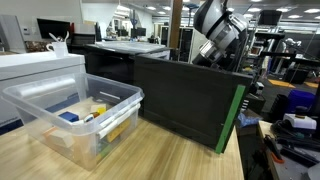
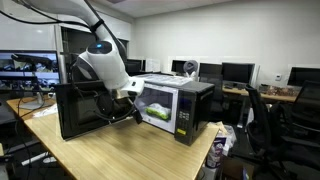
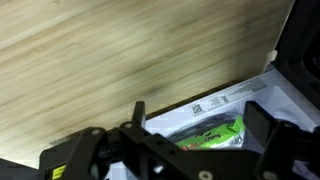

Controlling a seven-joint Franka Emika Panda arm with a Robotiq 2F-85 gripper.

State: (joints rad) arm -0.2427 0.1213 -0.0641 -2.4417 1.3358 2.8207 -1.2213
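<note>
My gripper point(image 3: 200, 113) is open, its two black fingers spread wide in the wrist view. Between and beyond the fingers lies a green snack packet point(image 3: 215, 132) inside the white interior of a microwave point(image 2: 190, 105). In an exterior view the gripper point(image 2: 137, 100) is still outside the microwave's open front, where the green packet point(image 2: 155, 113) shows. The fingers do not touch the packet. In an exterior view the arm point(image 1: 220, 35) dips behind a black panel, and the gripper is hidden there.
A large black panel point(image 1: 190, 95) with a green edge stands on the wooden table point(image 3: 100, 50); it also shows in an exterior view point(image 2: 80, 110). A clear plastic bin point(image 1: 40, 120) holding small items sits on the table. Desks, monitors and chairs surround the table.
</note>
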